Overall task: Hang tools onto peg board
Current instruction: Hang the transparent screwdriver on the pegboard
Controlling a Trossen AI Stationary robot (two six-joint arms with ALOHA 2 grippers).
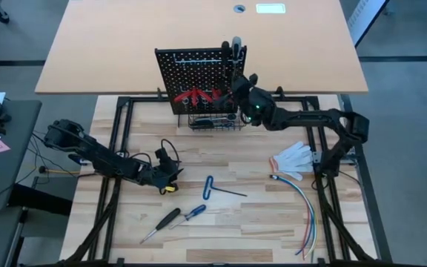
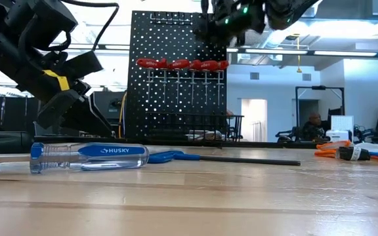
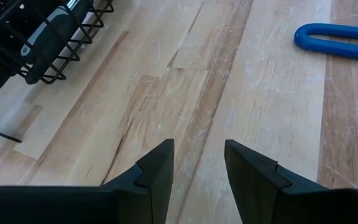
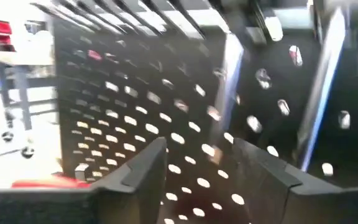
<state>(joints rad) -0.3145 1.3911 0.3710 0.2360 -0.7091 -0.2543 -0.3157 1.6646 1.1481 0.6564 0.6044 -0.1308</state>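
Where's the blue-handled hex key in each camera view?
High view: hex key on the table, centre, in front of the peg board.
Low view: its blue handle lies behind the clear screwdriver, its dark shaft running right.
Left wrist view: blue loop at the upper right edge.
Right wrist view: not in it.
Shared landmark: the peg board's basket.
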